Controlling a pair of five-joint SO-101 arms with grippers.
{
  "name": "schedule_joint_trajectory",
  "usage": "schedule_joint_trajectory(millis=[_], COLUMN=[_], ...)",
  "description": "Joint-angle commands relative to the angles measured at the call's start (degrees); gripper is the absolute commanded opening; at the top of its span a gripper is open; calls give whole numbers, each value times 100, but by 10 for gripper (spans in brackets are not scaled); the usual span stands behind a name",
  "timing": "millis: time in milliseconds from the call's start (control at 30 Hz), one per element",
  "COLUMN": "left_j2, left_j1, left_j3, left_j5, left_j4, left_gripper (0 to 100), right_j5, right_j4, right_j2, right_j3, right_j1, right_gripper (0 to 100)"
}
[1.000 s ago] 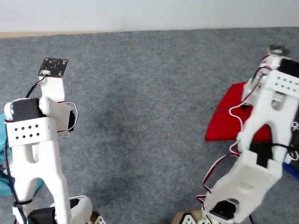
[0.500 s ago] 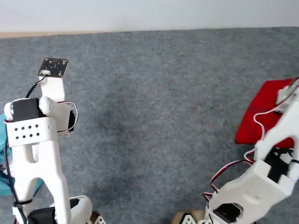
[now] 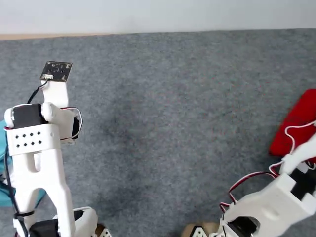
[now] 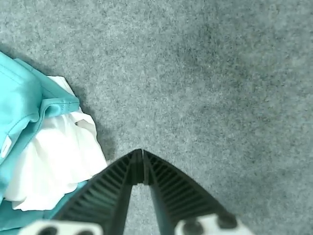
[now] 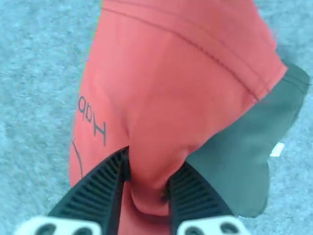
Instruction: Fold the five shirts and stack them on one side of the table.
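At the right edge of the table, the right gripper is clamping the red shirt overlapping a dark shirt, calling for a flat, squared lowering before release, while the left gripper is sitting closed, empty.

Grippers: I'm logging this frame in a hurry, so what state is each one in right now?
Left gripper: closed, holding nothing.
Right gripper: closed on the red shirt.
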Motion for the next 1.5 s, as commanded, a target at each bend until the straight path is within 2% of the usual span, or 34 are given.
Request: schedule_joint_trajectory(millis=[0,433,700,967,1067,1233,1467], left_j2=[-185,-185,-185,-185,-185,-185,-185], left_j1=[9,9,9,9,9,9,9], left_j3=[-215,-215,-215,-215,-215,-215,-215], left_j5=[-35,-35,-35,-35,-35,-35,-35], left_j4=[62,62,62,62,62,62,62], left_gripper=[6,6,6,6,6,6,6], right_j5=[62,35,70,897,1196,642,554], right_j4=[-154,-400,-866,-1481,-1235,-760,-224], right_j2=[-400,-338,760,1622,1446,875,435], right_j3=[-448,-422,-422,-448,-712,-1565,-1925], right_j1=[224,532,848,1218,1235,1288,1059], right_gripper=[9,9,9,13,93,240,260])
